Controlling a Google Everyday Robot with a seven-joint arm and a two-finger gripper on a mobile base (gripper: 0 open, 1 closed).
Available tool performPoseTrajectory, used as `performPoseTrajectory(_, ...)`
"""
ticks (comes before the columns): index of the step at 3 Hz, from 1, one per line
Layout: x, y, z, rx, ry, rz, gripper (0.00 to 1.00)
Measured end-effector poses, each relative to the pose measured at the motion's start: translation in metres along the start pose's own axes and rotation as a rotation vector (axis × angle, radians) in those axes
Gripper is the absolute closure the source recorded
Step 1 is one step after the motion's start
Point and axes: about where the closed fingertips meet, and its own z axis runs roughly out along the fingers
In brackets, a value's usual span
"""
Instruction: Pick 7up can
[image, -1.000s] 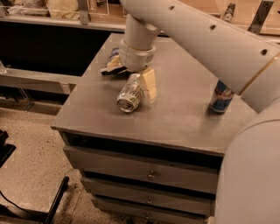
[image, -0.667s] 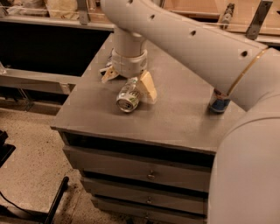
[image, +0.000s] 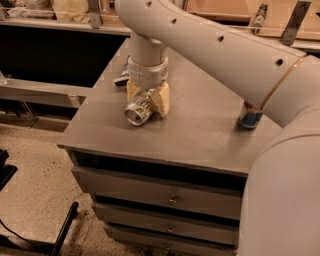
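The 7up can (image: 139, 111) lies on its side on the grey cabinet top (image: 200, 120), its shiny end facing the front left. It is silver-white with green marks. My gripper (image: 147, 101) points straight down over it. Its cream fingers (image: 163, 99) stand one on each side of the can's rear half, down at the tabletop. The jaws are open around the can, which rests on the surface. The white wrist (image: 146, 70) hides the back of the can.
A blue-and-silver can (image: 249, 116) stands upright at the right, partly behind my arm (image: 225, 55). A snack bag (image: 122, 76) peeks out behind the wrist at the back left. The cabinet has drawers (image: 172, 200) below; its front and left edges are near.
The gripper has lowered over the can; before, one finger showed beside it, now the fingers stand on both sides. The can has shifted slightly to the left.
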Motion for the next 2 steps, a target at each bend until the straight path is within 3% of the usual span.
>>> performPoseTrajectory(2, 0.0004, -0.0016, -0.0013, 0.004, 0.001, -0.001, 0.87)
